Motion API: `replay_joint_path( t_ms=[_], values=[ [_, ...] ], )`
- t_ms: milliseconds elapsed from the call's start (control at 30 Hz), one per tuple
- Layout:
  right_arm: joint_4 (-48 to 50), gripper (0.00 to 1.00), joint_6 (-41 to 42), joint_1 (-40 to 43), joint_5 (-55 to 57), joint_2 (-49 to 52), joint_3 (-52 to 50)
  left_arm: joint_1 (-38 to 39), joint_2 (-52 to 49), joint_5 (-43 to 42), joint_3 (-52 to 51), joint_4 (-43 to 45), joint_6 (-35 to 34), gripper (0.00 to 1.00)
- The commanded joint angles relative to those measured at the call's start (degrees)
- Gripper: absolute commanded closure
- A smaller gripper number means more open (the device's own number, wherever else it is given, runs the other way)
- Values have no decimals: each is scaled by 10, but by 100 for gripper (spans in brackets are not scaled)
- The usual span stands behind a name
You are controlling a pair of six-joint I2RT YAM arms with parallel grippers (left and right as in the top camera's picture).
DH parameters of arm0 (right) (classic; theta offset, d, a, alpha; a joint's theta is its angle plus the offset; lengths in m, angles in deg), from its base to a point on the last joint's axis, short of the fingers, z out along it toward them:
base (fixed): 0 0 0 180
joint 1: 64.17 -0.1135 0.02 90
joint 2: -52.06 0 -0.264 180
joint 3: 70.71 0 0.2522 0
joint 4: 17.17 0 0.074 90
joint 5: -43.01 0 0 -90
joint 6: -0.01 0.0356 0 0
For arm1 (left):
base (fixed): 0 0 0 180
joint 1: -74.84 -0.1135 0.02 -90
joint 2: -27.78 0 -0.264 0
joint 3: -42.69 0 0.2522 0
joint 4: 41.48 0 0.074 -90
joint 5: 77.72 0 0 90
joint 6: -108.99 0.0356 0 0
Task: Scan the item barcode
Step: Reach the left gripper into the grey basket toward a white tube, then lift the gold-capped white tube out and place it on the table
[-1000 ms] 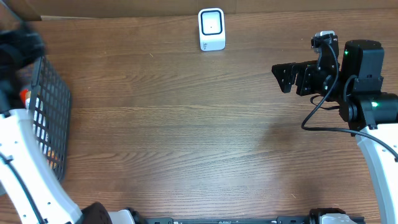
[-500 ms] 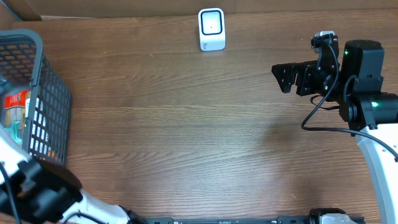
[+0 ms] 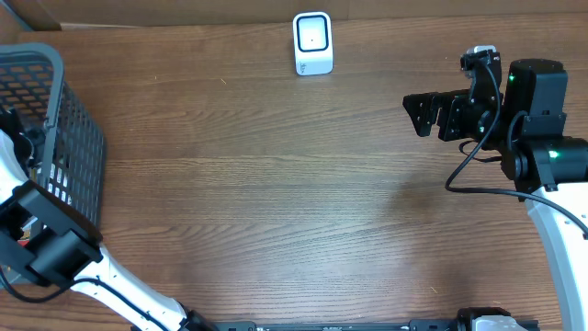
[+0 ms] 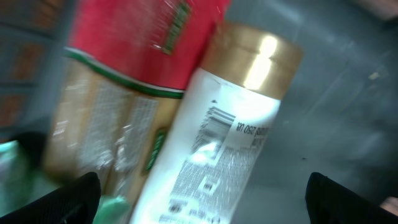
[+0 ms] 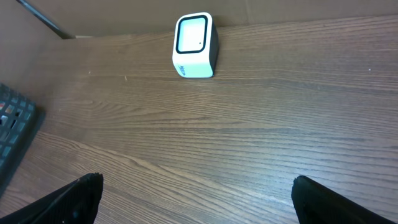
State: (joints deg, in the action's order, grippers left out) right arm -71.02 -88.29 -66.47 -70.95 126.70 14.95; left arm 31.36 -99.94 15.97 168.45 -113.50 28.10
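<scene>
White bottle [image 4: 211, 155] with gold cap [image 4: 252, 59], lying on its side inside the basket [image 3: 69, 147] at the far-left edge of the worktop [image 3: 276, 184]. Centred between the left fingers [image 4: 74, 199], so taken as the item to scan; a judgement only. Label side up: fine print and a block of bars toward the cap end, too blurred to confirm as the barcode.

Handling, judged by look:
- Probably rigid plastic, smooth and glossy. Not fragile, likely light to middling in weight.
- Round body, so prone to rolling or slipping out of a shallow pinch.
- Best hold across the middle of the body, square to its long axis. Clear of the cap, and clear of the printed block so the bars stay uncovered for the scan.

Basket: dark grid walls, grey floor bare to the right of the bottle.
- Red packet [image 4: 137, 37] just beside the bottle's shoulder, apparently touching it.
- Tan packet [image 4: 93, 130] with printed panel along the bottle's left side.
- Something green at the near-left corner of the wrist view, too blurred to name.
- Crowded on the left side, so some risk of catching a neighbour in the grasp.

Left fingers spread wide on either side of the bottle, grasping nothing; contact not evident. Left arm [image 3: 55, 244] over the basket's near end in the overhead view, hiding most of the contents.

Right fingers [image 5: 74, 199] also released and empty, above bare worktop at the right. Scanner [image 5: 194, 45] white, upright at the far edge near the centre, well apart from the basket.
</scene>
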Motion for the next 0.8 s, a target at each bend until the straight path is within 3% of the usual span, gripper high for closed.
replay_joint_path(
  t_ms=[0, 100, 233, 367, 400, 467, 767],
  values=[
    [1, 0, -2, -3, 3, -6, 16, 9, -32, -27, 6, 1, 32, 6],
    [1, 0, -2, -3, 3, -6, 16, 14, -55, -36, 6, 1, 41, 13],
    [1, 1, -2, -3, 3, -6, 16, 19, -76, -33, 6, 1, 42, 30],
    [1, 1, -2, -3, 3, -6, 16, 20, -79, -32, 6, 0, 35, 82],
    [1, 1, -2, -3, 3, -6, 16, 20, -77, -31, 7, 1, 35, 90],
    [1, 1, -2, -3, 3, -6, 16, 20, -72, -31, 10, -1, 34, 96],
    [2, 1, -2, -3, 3, -6, 16, 20, -30, -31, 155, -82, -32, 96]
  ],
)
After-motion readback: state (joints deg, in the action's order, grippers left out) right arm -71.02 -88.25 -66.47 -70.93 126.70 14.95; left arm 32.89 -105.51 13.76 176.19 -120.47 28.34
